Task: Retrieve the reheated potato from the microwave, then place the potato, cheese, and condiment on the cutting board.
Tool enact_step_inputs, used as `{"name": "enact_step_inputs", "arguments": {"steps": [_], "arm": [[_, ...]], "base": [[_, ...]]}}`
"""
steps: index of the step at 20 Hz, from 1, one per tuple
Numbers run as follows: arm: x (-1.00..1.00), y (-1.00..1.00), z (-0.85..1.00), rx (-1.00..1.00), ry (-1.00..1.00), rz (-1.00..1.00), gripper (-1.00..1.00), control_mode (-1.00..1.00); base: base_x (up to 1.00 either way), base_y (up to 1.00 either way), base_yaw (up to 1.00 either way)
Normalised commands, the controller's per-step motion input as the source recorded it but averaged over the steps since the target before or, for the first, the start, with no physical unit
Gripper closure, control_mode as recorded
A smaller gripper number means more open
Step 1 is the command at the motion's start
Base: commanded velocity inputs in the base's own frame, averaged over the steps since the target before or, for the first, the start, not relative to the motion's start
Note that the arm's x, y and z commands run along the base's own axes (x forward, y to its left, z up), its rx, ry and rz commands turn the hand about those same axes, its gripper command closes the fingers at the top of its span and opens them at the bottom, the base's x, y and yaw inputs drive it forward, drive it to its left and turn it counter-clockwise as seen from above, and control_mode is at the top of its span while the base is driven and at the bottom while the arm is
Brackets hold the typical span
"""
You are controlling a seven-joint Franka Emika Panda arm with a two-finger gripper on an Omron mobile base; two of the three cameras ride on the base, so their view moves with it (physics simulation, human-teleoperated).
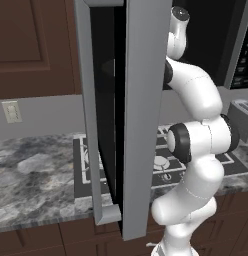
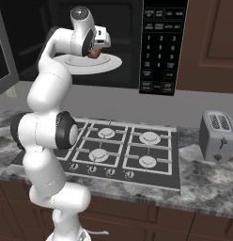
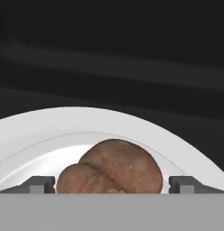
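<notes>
The microwave point(image 2: 137, 42) hung above the stove point(image 2: 118, 150) with its door point(image 1: 141, 115) swung wide open toward the base, edge-on in the left base view. The arm reached up into the cavity. The potato point(image 3: 111, 168) lay on the white plate point(image 3: 37, 135) inside the microwave; in the right base view it showed as a brown lump point(image 2: 94, 53) just under the hand. The pincer point(image 3: 111, 184) was spread wide, one fingertip point(image 3: 41, 184) on each side of the potato, with a gap visible on both sides. Whether the tips touched the plate could not be judged, since the lower edge of the hand view cut them off. A silver toaster point(image 2: 216, 135) stood on the marbled surface point(image 2: 203, 188) right of the stove.
</notes>
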Motion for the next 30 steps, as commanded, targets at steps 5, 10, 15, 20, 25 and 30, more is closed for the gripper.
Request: {"name": "enact_step_inputs", "arguments": {"steps": [5,10,15,20,25,30], "arm": [[0.01,0.0,-0.06,0.0,0.0,-0.01,-1.0,-1.0],[0.0,0.0,-0.09,0.0,0.0,-0.03,-1.0,-1.0],[0.08,0.03,-0.2,0.0,0.03,-0.05,-1.0,-1.0],[0.23,0.06,-0.26,0.03,0.07,-0.01,-1.0,-1.0],[0.23,0.06,-0.23,0.06,0.07,0.0,-1.0,-1.0],[0.12,0.08,-0.32,0.08,0.1,0.0,-1.0,-1.0]], "base": [[0.0,0.0,0.0],[0.0,0.0,0.0],[0.0,0.0,0.0],[0.0,0.0,0.0],[0.0,0.0,0.0],[0.0,0.0,0.0]]}}
